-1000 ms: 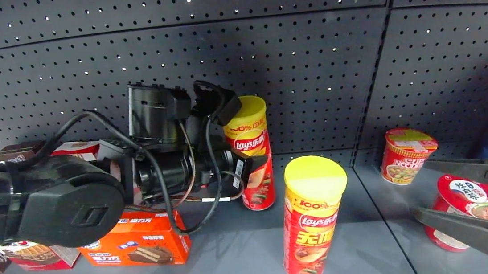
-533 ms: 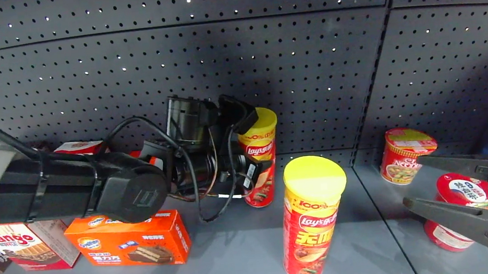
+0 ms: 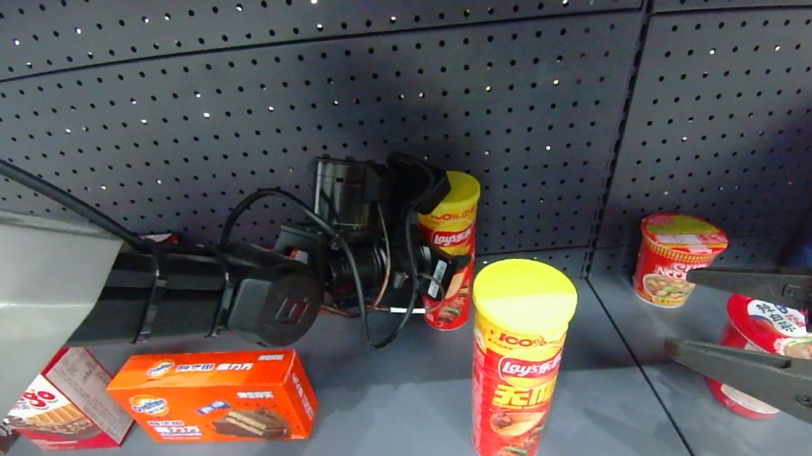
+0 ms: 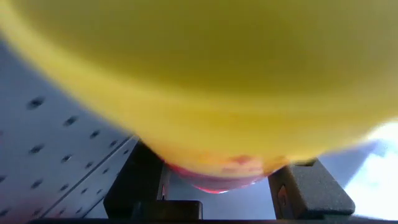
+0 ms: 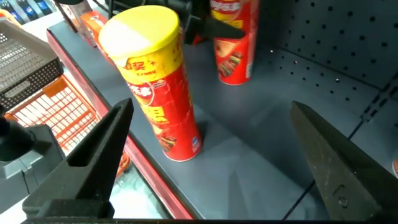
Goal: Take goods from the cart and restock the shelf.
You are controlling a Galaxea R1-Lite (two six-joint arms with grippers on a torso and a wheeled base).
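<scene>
My left gripper (image 3: 447, 265) is shut on a red chips can with a yellow lid (image 3: 457, 201), held slightly tilted near the pegboard at the back of the shelf (image 3: 395, 423). That yellow lid (image 4: 205, 81) looms close in the left wrist view, with dark fingers (image 4: 311, 190) on either side. A second chips can (image 3: 520, 366) stands upright near the shelf's front edge. My right gripper (image 3: 682, 313) hangs open to its right, holding nothing. In the right wrist view the front can (image 5: 158, 81) stands beyond the open right gripper (image 5: 211, 106), and the held can (image 5: 233, 37) is farther back.
An orange biscuit box (image 3: 213, 395) and a wafer box (image 3: 58, 410) lie at the shelf's left. Two red cup noodles (image 3: 676, 247) (image 3: 767, 342) stand at the right, the nearer one behind my right gripper. The cart's orange basket (image 5: 43, 106) shows below the shelf edge.
My left arm has carried the held chips can to the right and deeper toward the pegboard. The right gripper has drifted a little to the left, still open.
</scene>
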